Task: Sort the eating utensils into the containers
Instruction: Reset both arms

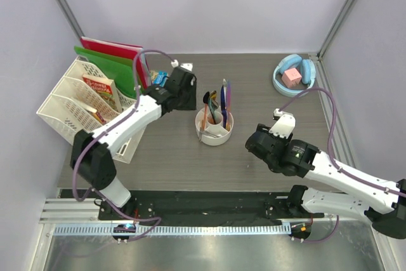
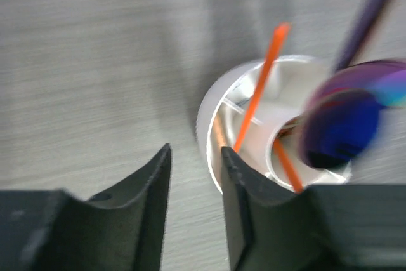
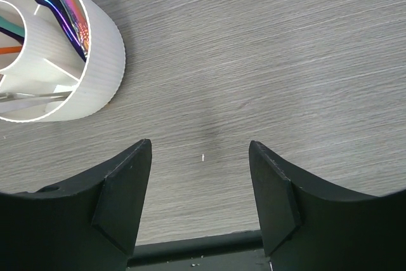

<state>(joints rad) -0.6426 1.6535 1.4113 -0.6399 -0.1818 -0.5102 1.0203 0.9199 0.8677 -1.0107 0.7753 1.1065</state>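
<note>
The white round cup (image 1: 214, 129) with inner walls stands mid-table and holds several utensils upright: a dark blue knife (image 1: 223, 101), a purple piece (image 1: 228, 93) and an orange chopstick (image 1: 204, 122). My left gripper (image 1: 189, 99) hovers just left of the cup, open with a narrow gap and empty. In the left wrist view (image 2: 195, 153) the cup (image 2: 212, 115), an orange chopstick (image 2: 260, 90) and a blurred iridescent spoon (image 2: 352, 115) show. My right gripper (image 1: 252, 143) is right of the cup, wide open and empty (image 3: 200, 147); the cup (image 3: 101, 49) and an iridescent piece (image 3: 60, 1) lie at its upper left.
A white lattice file rack (image 1: 73, 109) with books and red and green folders (image 1: 111, 61) stands at the left. A pair of light blue headphones with a pink cube (image 1: 293, 77) sits at the back right. A black strip (image 1: 209, 204) runs along the table's near edge.
</note>
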